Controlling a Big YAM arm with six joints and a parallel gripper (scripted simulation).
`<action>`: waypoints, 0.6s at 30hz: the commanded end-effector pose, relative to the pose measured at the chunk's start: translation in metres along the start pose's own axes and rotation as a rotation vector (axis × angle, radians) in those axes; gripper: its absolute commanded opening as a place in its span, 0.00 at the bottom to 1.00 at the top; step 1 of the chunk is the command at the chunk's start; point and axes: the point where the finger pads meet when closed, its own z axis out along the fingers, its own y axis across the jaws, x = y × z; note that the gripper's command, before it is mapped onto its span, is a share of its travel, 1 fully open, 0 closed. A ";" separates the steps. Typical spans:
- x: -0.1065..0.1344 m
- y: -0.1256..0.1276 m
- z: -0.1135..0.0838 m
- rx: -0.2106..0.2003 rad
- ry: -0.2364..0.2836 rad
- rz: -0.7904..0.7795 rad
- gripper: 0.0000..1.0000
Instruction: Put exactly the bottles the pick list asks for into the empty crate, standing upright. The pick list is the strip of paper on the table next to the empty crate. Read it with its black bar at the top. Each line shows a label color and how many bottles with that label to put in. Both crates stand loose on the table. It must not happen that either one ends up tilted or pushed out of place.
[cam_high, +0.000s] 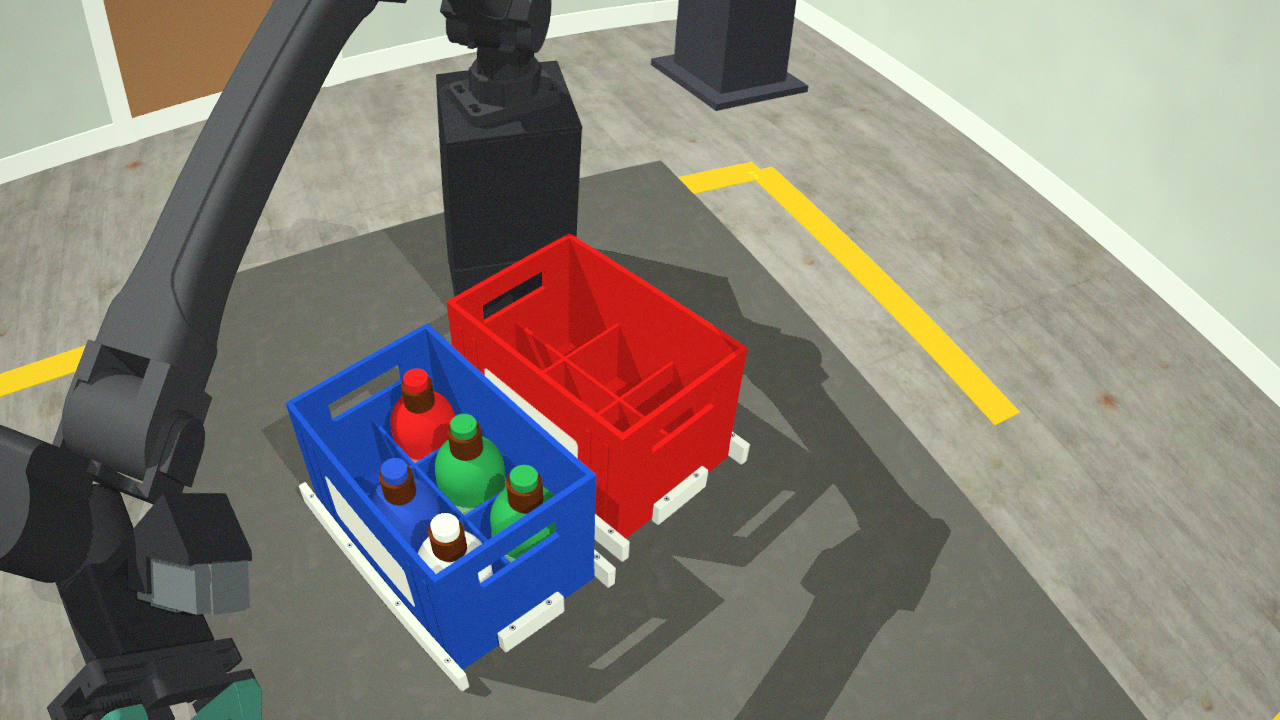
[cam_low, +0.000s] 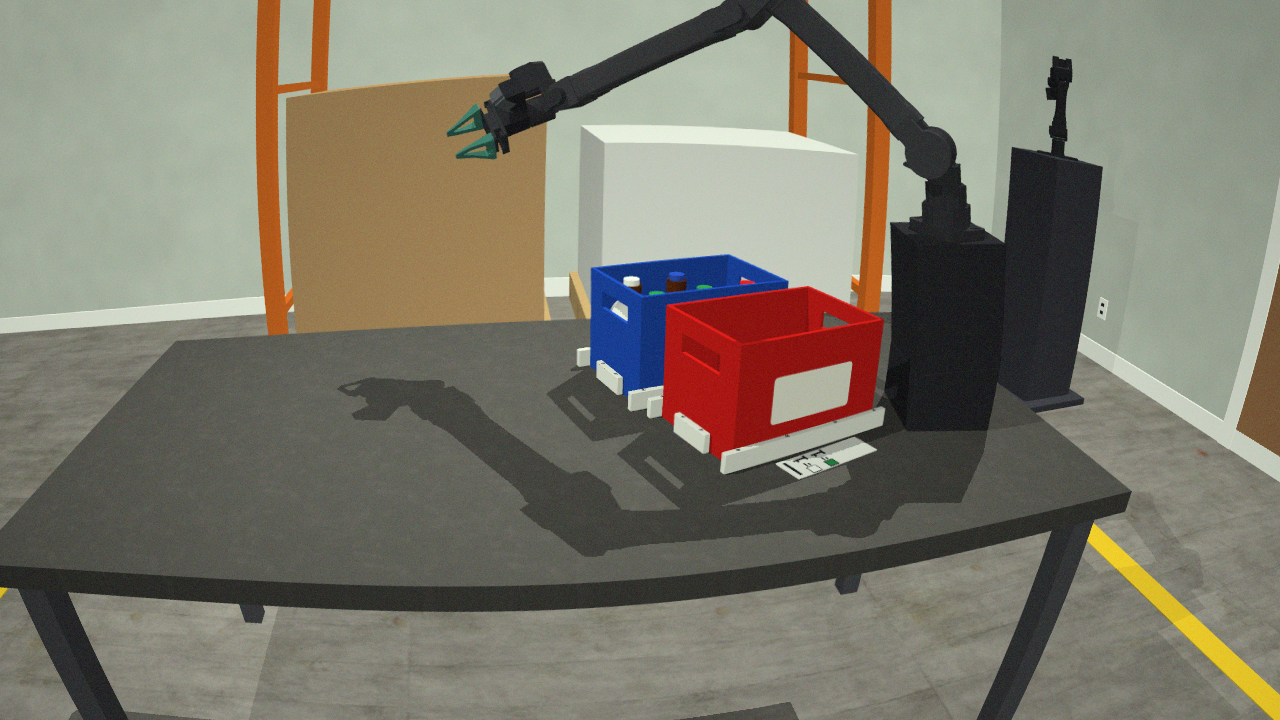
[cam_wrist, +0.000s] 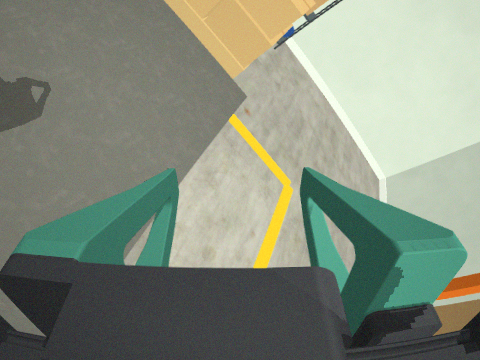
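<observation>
My gripper is open and empty, high above the table's far-left part in the exterior view, away from both crates. The blue crate holds a red bottle, two green bottles, a blue bottle and a white bottle, all upright. The red crate beside it shows no bottles. The pick list lies beside the red crate, with a black bar, a white patch and a green patch; its counts are too small to read.
White strips run along the bases of both crates. The arm's black pedestal stands close behind the crates. A tan panel and a white block stand beyond the table.
</observation>
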 end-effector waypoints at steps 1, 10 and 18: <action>-0.046 -0.016 0.006 0.027 -0.034 -0.016 0.61; -0.071 0.003 0.023 -0.020 -0.031 0.085 0.61; -0.098 0.026 0.040 -0.068 -0.023 0.184 0.61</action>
